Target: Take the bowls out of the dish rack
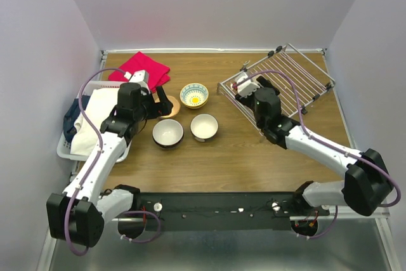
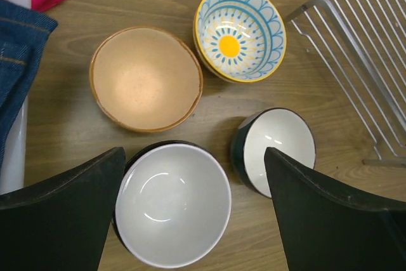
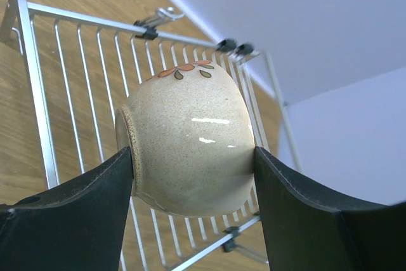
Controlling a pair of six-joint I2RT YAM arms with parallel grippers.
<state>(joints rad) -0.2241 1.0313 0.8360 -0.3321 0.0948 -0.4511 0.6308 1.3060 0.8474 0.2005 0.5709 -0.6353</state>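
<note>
The silver wire dish rack lies at the back right. My right gripper is shut on a cream speckled bowl with a small floral mark at its rim, holding it on its side above the rack's bars. In the top view this gripper is over the rack's left end. Four bowls stand upright on the table: a tan one, a blue-and-yellow patterned one, and two dark ones with white insides. My left gripper is open and empty above the nearer dark bowl.
A white plastic basket with jeans and light cloth stands at the left edge. A pink cloth lies behind it. The rack's left edge lies close to the right of the bowls.
</note>
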